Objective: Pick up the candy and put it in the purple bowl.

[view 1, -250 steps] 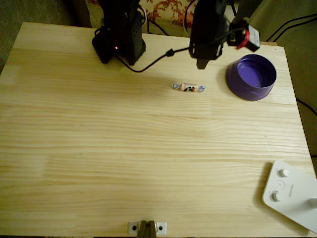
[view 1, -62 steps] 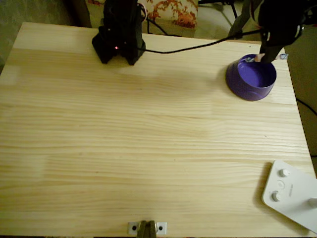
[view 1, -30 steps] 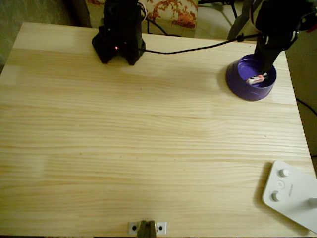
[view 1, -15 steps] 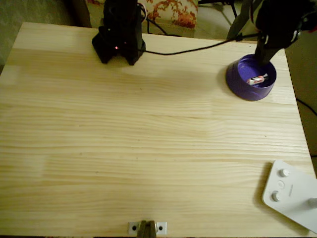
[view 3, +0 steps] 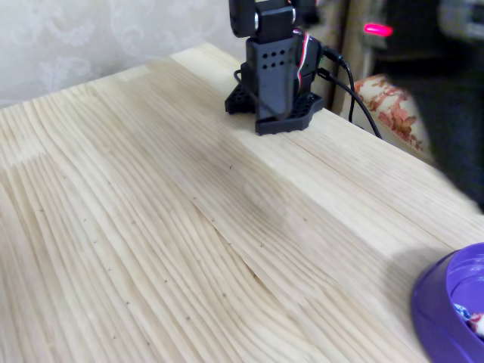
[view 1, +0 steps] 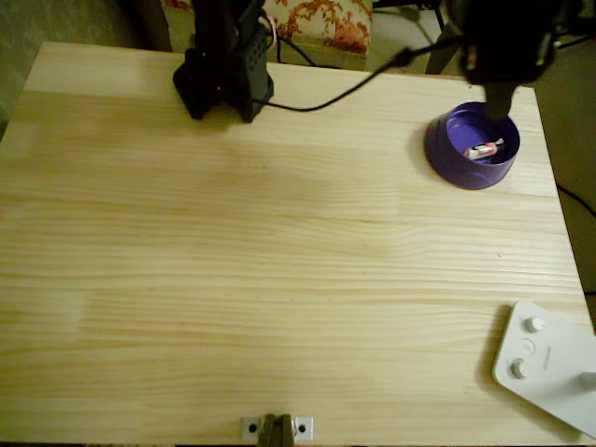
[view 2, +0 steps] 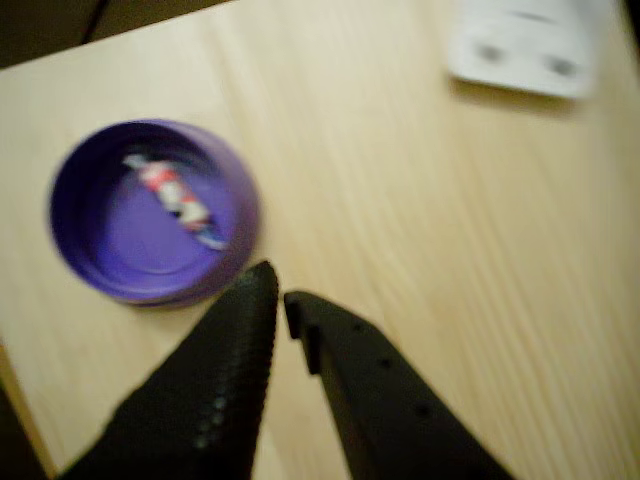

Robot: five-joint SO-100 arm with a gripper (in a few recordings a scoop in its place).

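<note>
The gripper (view 2: 280, 300) holds nothing, its jaws drawn nearly together with a thin gap between the tips, and it hangs above the table just outside the bowl's (view 2: 70, 250) near wall in the wrist view. The candy (view 2: 175, 200) lies inside the bowl, up and left of the tips, long axis slanting upper left to lower right. Overhead, the arm (view 1: 503, 42) reaches over the bowl's far rim.

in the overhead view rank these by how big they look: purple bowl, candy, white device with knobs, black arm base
Largest to smallest in the overhead view:
1. white device with knobs, though the picture's edge cuts it off
2. black arm base and purple bowl, too close to rank
3. candy, by far the smallest, lying in the bowl
</note>
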